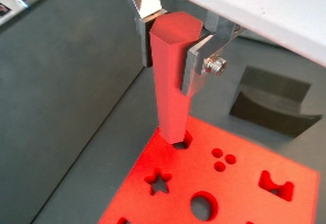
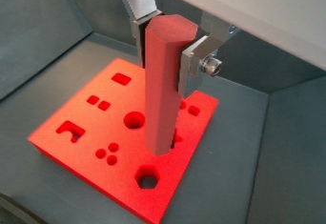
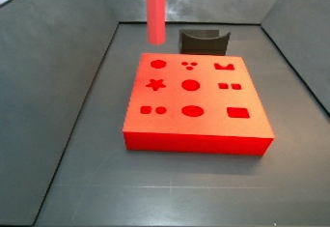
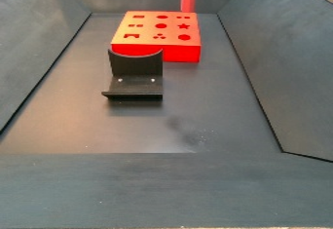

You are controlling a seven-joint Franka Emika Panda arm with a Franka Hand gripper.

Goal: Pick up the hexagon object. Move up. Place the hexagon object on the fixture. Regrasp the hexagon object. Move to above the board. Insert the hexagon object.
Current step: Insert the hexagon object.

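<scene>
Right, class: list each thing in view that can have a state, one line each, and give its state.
hand: shut on the hexagon object, above the board's corner.
hexagon object: upright, held, lower end in the air above a hole in the board.
board: flat on the floor.
fixture: holds nothing.

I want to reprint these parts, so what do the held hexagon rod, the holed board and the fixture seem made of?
The hexagon object, clamped upright in the gripper over the board's corner, looks like matte red-pink plastic with an even colour and no glint. The board looks like similar brighter red-orange plastic, possibly printed. The fixture looks like dull black plastic or coated metal; I cannot tell which.
</scene>
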